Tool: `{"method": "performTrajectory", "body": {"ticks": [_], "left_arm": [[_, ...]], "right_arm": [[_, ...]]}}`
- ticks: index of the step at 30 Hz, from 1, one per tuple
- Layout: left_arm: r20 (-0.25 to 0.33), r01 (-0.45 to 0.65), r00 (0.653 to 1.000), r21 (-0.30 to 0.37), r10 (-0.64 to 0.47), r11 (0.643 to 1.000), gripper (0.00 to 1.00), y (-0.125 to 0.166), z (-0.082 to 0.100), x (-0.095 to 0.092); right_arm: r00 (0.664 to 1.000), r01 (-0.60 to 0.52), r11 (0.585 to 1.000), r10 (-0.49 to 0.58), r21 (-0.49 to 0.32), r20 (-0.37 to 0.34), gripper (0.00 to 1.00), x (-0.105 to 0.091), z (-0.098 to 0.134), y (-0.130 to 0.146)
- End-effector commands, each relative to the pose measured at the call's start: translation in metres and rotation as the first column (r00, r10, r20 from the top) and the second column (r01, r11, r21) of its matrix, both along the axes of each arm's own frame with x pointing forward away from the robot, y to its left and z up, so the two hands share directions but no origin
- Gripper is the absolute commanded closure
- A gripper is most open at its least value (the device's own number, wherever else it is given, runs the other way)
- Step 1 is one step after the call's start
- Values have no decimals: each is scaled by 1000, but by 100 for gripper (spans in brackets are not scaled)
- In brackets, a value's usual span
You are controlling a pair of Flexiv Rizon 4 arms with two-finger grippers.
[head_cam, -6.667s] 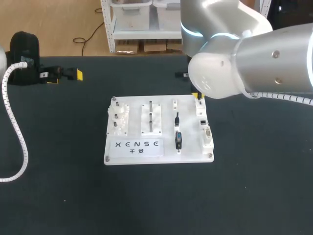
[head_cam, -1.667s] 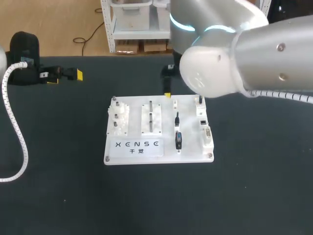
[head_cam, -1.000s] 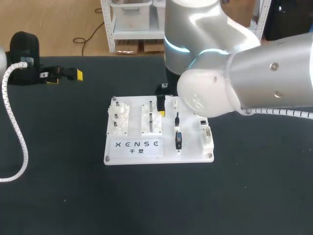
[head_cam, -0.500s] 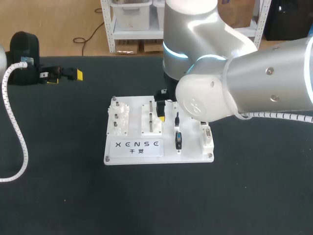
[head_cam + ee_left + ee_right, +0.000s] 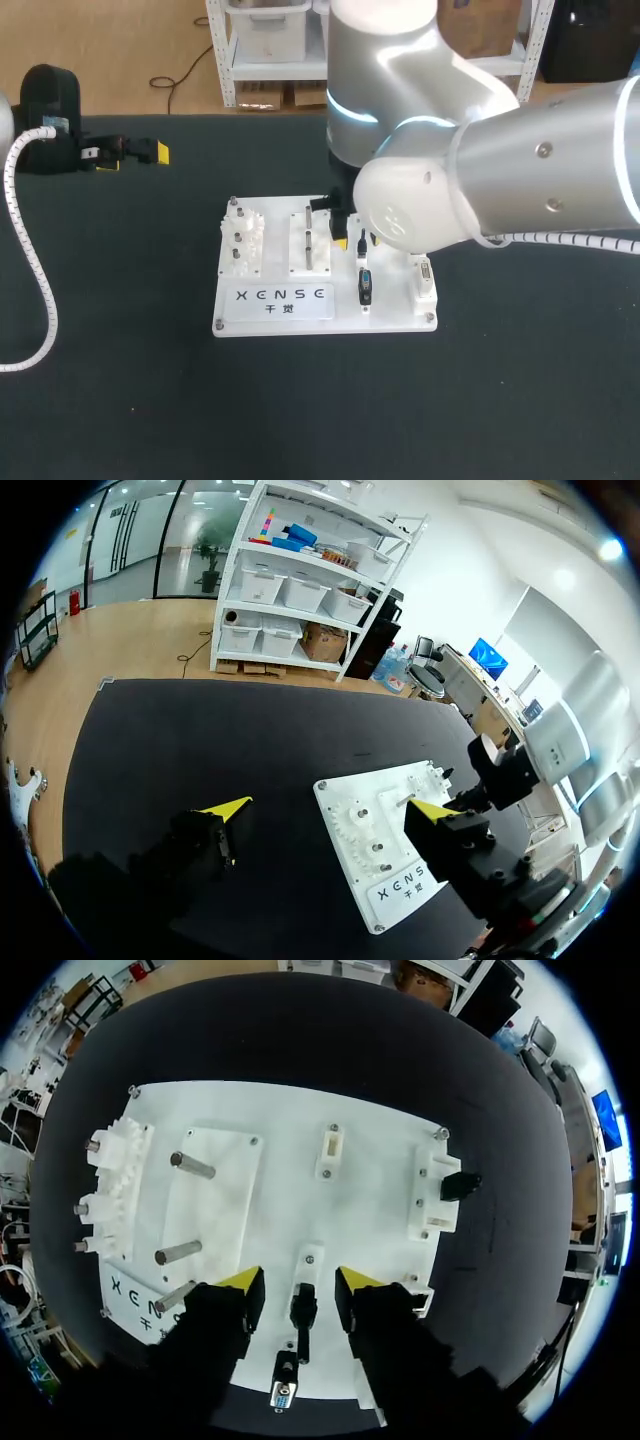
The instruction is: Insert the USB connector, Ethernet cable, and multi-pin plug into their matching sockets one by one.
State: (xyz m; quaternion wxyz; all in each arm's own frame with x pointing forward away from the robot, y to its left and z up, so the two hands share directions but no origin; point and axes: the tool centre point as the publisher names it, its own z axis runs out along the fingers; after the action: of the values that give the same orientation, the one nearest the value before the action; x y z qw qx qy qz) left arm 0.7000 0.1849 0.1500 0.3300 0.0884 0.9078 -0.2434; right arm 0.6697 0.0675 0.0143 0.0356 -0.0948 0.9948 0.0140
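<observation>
Right arm has swung in from the board's back right corner to its middle since the earlier shots; left arm hasn't budged. Right claw [image 5: 302, 1280] is low over the white board [image 5: 370, 1190], fingers parted to a narrow gap, gripping nothing. A black cable connector [image 5: 303, 1305] sits in its holder right between the yellow tips, and as far as I can see neither tip touches it. In line with it, nearer the board's front edge, lies the multi-pin plug [image 5: 283, 1392] with the blue face. Off to one side of the claw is the socket block [image 5: 432, 1210] on the board's right edge, a black plug [image 5: 458, 1185] stuck in it; on the other side, a plate with metal pegs [image 5: 192, 1166]. Left claw [image 5: 328, 808] is spread wide and empty above the black tabletop [image 5: 520, 380], back left, well apart from the board.
</observation>
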Motion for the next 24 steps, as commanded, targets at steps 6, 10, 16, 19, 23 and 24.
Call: {"method": "performTrajectory", "body": {"ticks": [6,10,16,19,23,24], "left_arm": [[0,0,1000,0,0,1000,0,0,0,0],[0,0,1000,0,0,1000,0,0,0,0],[0,0,1000,0,0,1000,0,0,0,0],[0,0,1000,0,0,1000,0,0,0,0],[0,0,1000,0,0,1000,0,0,0,0],[0,0,1000,0,0,1000,0,0,0,0]], "right_arm": [[1000,-9,1000,9,-1,3,61,-4,0,1],[1000,-10,1000,10,-4,4,64,-5,0,1],[1000,-8,1000,8,-7,5,68,-6,0,-1],[1000,-7,1000,7,-7,4,72,-7,0,-1],[1000,-9,1000,9,-8,4,77,-7,-1,-2],[1000,-8,1000,8,-8,4,78,-8,-1,-2]]}}
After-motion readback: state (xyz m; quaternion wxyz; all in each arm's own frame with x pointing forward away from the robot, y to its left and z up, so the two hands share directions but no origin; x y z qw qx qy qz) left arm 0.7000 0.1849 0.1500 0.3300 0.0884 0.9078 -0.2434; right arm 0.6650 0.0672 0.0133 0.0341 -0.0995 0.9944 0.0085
